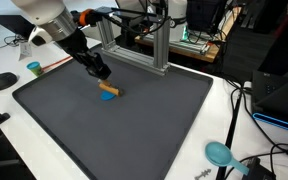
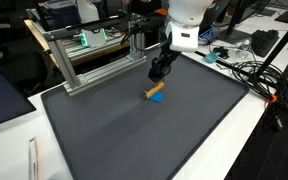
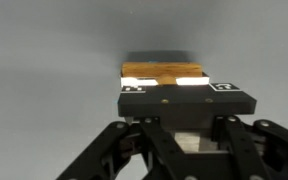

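My gripper [image 1: 101, 72] [image 2: 156, 75] hangs low over the dark mat [image 1: 124, 135] [image 2: 144, 140], above a small blue disc. A wooden block [image 1: 110, 90] [image 2: 154, 90] hangs tilted above the blue disc [image 1: 106, 96] [image 2: 158, 98]. The fingertips grip the wooden block. In the wrist view the wooden block [image 3: 164, 72] shows beyond a black crossbar [image 3: 184, 100] that hides the fingertips. The finger linkages stand apart, partly open, and the wooden block is held.
An aluminium frame [image 1: 134, 45] [image 2: 94, 60] stands at the mat's far edge. A teal cup [image 1: 33, 68] and a black mouse [image 1: 2, 81] sit beside the mat. A teal round object [image 1: 219, 153] and cables [image 2: 254, 75] lie off another edge.
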You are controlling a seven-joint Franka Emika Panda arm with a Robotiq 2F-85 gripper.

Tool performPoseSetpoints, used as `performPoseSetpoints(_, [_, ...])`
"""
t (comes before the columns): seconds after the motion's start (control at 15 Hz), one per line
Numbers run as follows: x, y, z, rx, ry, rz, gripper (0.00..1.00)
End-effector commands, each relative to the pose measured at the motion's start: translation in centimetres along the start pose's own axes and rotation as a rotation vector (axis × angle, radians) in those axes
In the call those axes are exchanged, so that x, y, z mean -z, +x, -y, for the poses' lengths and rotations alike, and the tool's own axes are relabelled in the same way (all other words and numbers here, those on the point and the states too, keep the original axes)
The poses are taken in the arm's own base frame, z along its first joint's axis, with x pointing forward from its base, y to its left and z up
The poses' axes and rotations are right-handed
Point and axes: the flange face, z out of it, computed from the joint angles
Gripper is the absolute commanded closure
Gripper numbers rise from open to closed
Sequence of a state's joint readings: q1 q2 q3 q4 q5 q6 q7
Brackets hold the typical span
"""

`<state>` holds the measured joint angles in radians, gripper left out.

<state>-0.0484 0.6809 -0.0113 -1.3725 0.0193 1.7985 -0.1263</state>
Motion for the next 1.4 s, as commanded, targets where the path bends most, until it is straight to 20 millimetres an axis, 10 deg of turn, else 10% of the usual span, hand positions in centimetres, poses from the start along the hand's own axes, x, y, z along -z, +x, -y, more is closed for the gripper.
performPoseSetpoints(0.0, [-4.4,0.5,1.0,0.025,0.073,0.091,0.78])
performPoseSetpoints(1.33, [-2.1,-0.5,-0.4,-0.071,0.065,0.034,0.78])
